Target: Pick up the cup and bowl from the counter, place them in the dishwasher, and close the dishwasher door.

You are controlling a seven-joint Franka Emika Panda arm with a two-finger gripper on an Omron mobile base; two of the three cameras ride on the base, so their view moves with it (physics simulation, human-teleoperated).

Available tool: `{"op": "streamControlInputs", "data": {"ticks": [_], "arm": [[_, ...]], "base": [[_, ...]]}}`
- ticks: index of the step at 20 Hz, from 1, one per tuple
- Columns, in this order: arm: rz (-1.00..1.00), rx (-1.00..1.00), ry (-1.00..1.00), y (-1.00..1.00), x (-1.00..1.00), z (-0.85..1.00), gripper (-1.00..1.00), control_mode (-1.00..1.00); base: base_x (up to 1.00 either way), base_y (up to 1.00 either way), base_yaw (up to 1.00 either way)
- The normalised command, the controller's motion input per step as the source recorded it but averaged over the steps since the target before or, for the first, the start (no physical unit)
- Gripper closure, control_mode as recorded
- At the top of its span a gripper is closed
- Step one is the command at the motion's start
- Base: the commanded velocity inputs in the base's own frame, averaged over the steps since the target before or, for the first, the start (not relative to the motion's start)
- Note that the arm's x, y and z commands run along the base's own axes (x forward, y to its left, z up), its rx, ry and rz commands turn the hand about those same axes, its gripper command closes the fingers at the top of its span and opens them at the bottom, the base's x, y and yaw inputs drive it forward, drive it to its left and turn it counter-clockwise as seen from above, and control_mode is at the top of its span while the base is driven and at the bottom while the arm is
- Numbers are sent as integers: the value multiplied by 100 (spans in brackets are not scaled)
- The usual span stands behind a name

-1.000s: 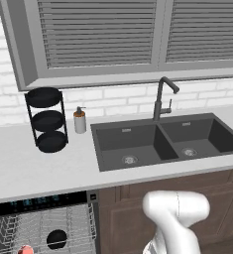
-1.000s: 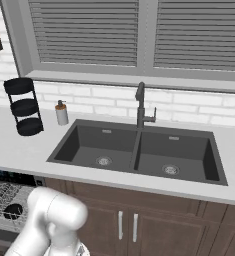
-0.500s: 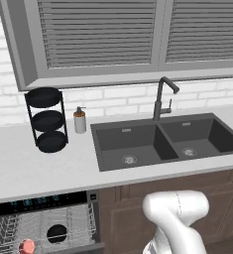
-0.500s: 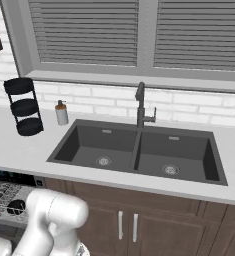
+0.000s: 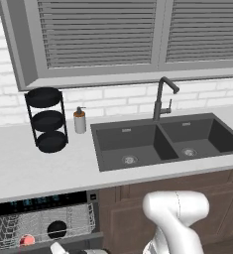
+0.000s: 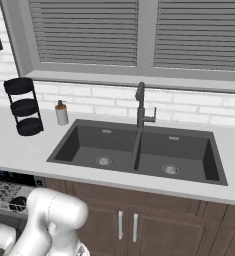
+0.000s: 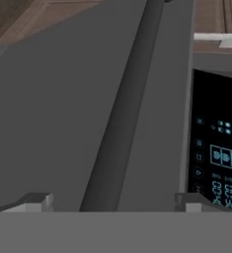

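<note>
From the left, the black bowl (image 5: 57, 229) and cup (image 5: 26, 241) sit in the wire rack (image 5: 19, 228); from the right, the rack shows under the counter (image 6: 19, 150); up close, the gripper (image 7: 112, 200) gapes empty astride the door's (image 7: 48, 113) smooth bar handle (image 7: 125, 108).

Black bowl (image 5: 57, 229) – red-coral cup (image 5: 26, 241) – dark grey dishwasher door (image 7: 53, 113).
</note>
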Motion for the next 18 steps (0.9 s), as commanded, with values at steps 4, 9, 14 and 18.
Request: {"op": "streamControlInputs", "data": {"ticks": [4, 9, 14, 18], "arm": [[0, 0, 0, -45, 88, 0, -100, -100], [0, 0, 0, -37, 85, 0, -100, -100], [0, 0, 0, -31, 86, 0, -100, -100], [0, 0, 0, -28, 70, 0, -100, -100]], "base": [[0, 0, 0], [0, 0, 0], [0, 0, 0], [0, 0, 0]]}}
